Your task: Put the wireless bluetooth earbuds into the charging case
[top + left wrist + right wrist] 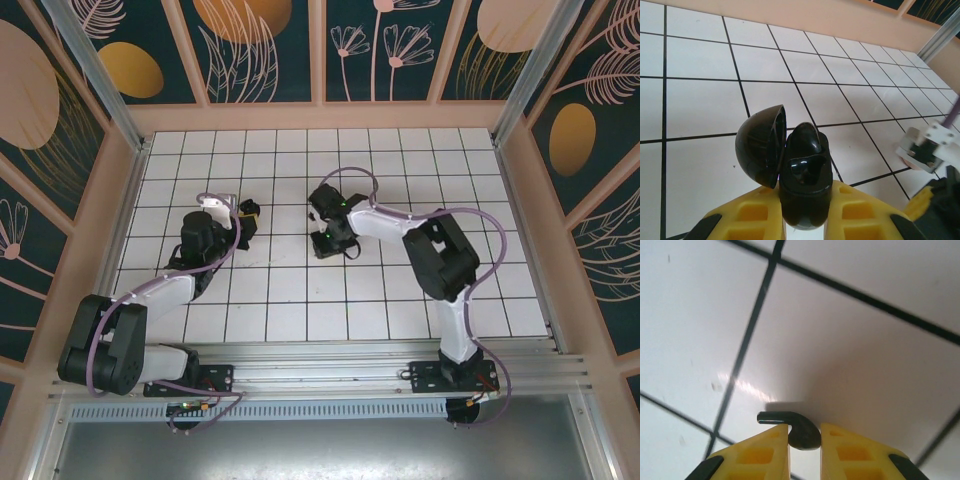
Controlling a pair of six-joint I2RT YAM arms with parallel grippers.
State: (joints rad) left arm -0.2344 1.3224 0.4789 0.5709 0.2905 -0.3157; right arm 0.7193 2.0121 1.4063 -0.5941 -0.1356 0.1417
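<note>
Earbud (801,431), black, pinched in right gripper (805,442), jaws nearly closed, low over tiled table (865,340). Charging case (805,175), hinged open, clamped in left gripper (805,220), jaws narrow. Left arm stretched forward, right forearm angled leftward toward table middle

We see our left gripper (807,212) with its yellow plastic fingers (752,217) closed on a glossy black oval charging case (805,182), which stands upright between them. Its domed lid (762,145) hangs open to the left. A rounded black piece (807,140) rises from the case's far half; we cannot tell what it is. Beneath lies a white tiled table (700,105) with black grid lines, a peach wall (815,15) along its far edge. At right sits a white part of the other arm (927,147).
</note>
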